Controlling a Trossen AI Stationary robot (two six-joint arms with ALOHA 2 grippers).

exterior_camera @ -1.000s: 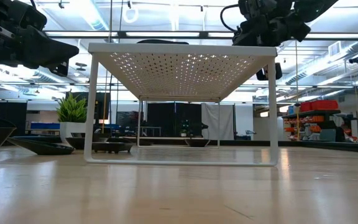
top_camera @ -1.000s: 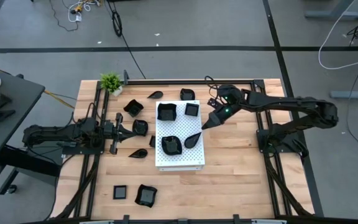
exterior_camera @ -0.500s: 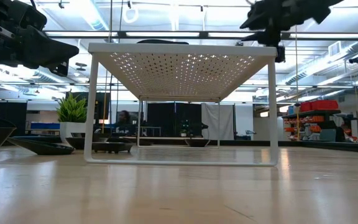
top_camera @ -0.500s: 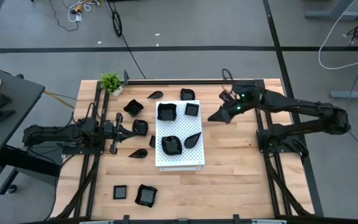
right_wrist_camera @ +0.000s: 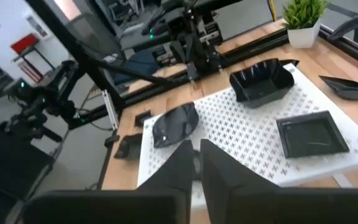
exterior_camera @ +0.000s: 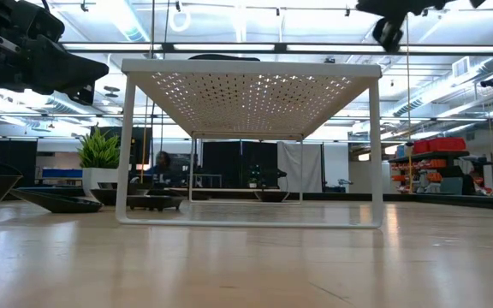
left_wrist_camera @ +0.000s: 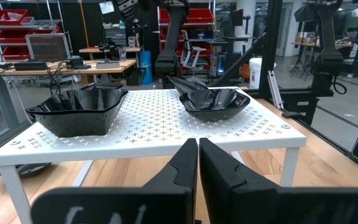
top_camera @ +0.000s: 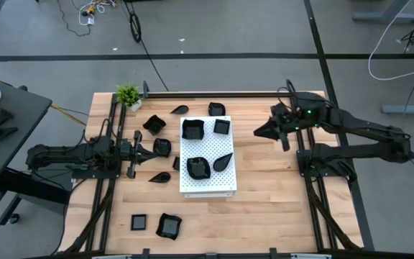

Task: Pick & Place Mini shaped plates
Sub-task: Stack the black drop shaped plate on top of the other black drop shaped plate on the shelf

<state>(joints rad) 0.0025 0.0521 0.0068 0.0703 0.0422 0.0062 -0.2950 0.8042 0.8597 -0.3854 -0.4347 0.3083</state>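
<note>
Right hand (top_camera: 259, 132) hangs empty, fingers pressed together, right of white board (top_camera: 221, 185) (four mini shaped plates (top_camera: 198, 167) on it), probably between picks.

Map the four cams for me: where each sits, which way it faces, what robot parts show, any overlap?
High: overhead, straight down on the table; both arms, left claw and right claw in view.
Low: table height, level under the white board; arm parts at the top corners.
Left wrist: on the left arm, facing the board; shut claw.
Right wrist: on the right arm, looking down on the board; shut claw.
Shared: all four see the board; both wrist views see black plates on it.
</note>
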